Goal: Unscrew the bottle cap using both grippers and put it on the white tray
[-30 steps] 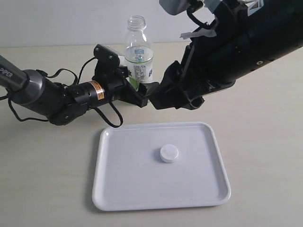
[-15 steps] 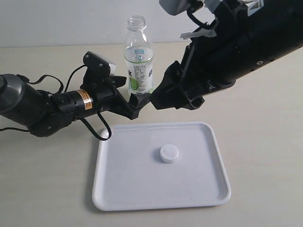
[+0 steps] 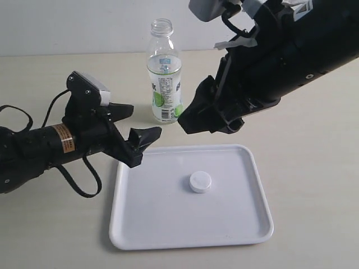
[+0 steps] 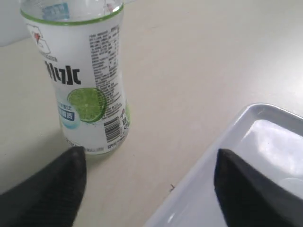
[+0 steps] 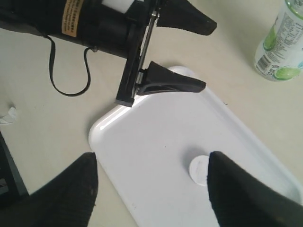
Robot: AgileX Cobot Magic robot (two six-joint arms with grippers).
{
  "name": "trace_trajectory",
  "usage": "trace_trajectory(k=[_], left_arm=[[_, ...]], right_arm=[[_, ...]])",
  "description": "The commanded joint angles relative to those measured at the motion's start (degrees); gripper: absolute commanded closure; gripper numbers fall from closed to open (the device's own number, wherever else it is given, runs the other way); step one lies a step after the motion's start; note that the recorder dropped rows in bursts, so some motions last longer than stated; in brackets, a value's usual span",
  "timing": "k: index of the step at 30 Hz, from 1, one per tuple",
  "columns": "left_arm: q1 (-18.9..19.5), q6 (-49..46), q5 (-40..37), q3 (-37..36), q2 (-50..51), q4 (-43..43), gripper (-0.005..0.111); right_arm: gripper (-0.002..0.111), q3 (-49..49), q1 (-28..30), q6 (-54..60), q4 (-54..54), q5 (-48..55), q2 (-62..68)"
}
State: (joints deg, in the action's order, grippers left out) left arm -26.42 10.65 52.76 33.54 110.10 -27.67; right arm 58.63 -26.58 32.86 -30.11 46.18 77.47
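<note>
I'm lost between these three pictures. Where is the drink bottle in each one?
Exterior view: bottle, uncapped, upright behind the white tray, top centre.
Left wrist view: bottle close up, beside the white tray's edge.
Right wrist view: only the bottle's lower part, beyond the white tray.
Shared landmark: the white tray.

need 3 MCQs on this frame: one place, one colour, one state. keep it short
1. Where is the bottle cap? A) on the white tray B) screwed on C) gripped
2. The fruit pictured on the bottle label is? A) orange B) red C) green
3. The left gripper is? A) shut on the cap B) open, empty C) shut on the bottle
Answers: 1 A, the cap lies near the tray's middle; 2 C, a green lime slice shows in the left wrist view; 3 B, its fingers stand apart with nothing between.
</note>
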Motion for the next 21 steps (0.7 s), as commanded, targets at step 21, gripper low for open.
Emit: trace_trajectory(k=[21], left_arm=[[0.10,4.88,-14.96,-6.98,-19.17,5.38,0.107]], right_arm=[[0.045,-0.04,-0.11,0.02,0.32,0.66,-0.33]])
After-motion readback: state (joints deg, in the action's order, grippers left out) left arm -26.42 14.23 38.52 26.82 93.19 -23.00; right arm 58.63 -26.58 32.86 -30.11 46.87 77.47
